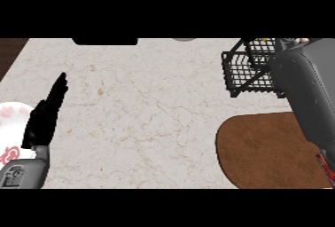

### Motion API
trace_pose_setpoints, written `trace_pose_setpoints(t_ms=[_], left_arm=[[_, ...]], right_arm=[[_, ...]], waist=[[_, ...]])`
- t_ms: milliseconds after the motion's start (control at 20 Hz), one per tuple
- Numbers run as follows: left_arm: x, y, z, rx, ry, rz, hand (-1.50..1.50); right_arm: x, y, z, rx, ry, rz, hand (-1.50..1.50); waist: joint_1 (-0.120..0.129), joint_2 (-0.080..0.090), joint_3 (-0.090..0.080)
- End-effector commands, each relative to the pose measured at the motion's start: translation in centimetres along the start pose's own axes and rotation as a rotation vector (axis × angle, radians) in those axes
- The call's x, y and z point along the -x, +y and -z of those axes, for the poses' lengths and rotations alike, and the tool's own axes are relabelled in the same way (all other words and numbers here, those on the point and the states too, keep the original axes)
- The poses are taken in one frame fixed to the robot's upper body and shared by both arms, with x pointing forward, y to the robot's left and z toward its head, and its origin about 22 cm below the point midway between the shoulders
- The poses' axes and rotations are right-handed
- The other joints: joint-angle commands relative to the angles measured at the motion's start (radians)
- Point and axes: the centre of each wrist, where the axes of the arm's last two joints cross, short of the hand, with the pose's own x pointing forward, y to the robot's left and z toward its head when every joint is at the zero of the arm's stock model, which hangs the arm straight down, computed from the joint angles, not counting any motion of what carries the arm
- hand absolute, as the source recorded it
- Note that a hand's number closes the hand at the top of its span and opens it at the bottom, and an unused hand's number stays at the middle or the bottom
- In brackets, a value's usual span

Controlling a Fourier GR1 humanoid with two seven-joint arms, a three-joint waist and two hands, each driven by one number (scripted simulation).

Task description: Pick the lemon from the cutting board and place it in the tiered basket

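While the left hand [44, 116] rests with straight fingers up, one brown wooden cutting board [262, 150] lies far to its right. One black wire tiered basket [248, 66] stands behind the board. The right arm covers its hand, and the lemon is mostly hidden.

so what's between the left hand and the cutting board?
Head view: only bare marble counter between the left hand and the brown cutting board; nothing sits there.

Black wire tiered basket [245, 71] stands just beyond brown cutting board [268, 153].
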Motion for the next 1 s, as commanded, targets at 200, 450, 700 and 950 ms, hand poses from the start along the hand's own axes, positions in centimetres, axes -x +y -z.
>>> trace_pose_setpoints(t_ms=[200,450,700,950], left_arm=[[0.3,-1.0,-0.2,0.006,-0.015,-0.009,0.0],[-0.3,1.4,-0.2,-0.01,-0.011,0.004,0.0],[0.5,-1.5,0.5,-0.001,0.0,0.001,0.0],[0.7,-1.0,0.5,-0.007,0.007,-0.013,0.0]], right_arm=[[4.6,1.6,2.4,-0.031,-0.034,-0.059,1.5],[6.3,2.4,3.3,-0.147,-0.049,0.018,1.5],[9.9,4.7,4.4,-0.192,-0.03,0.067,1.5],[10.3,6.8,3.9,-0.365,0.145,0.253,-1.5]], waist=[[-0.003,-0.002,0.0],[-0.001,-0.003,0.0],[0.005,0.003,0.0],[-0.002,0.003,0.0]])
